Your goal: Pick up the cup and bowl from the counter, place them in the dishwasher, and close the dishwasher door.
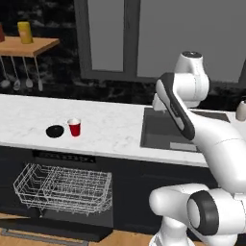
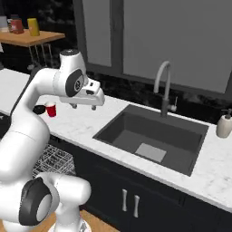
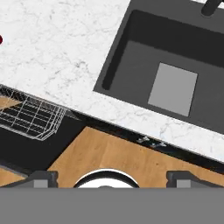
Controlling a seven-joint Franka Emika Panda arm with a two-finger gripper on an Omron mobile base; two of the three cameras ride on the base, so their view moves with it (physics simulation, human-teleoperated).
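The red cup (image 1: 74, 128) stands upright on the white counter (image 1: 110, 125), and the black bowl (image 1: 55, 130) sits just left of it, close beside it. Both also appear in the right base view, the cup (image 2: 50, 109) and the bowl (image 2: 39, 109). Below them the dishwasher (image 1: 65, 157) is open, with its white wire rack (image 1: 62, 187) pulled out over the lowered dishwasher door (image 1: 53, 231). My gripper (image 2: 84, 106) hangs open and empty above the counter near the sink's left edge, well to the right of the cup. In the hand view my gripper (image 3: 111, 177) has its fingertips (image 3: 41, 177) far apart.
A dark sink (image 1: 178, 129) with a curved faucet (image 2: 163, 86) lies right of the cup, and a soap dispenser (image 2: 224, 124) stands at the far right. A wooden shelf (image 1: 29, 46) with jars and hanging utensils (image 1: 19, 79) is at the back left. The floor (image 3: 109, 153) is wooden.
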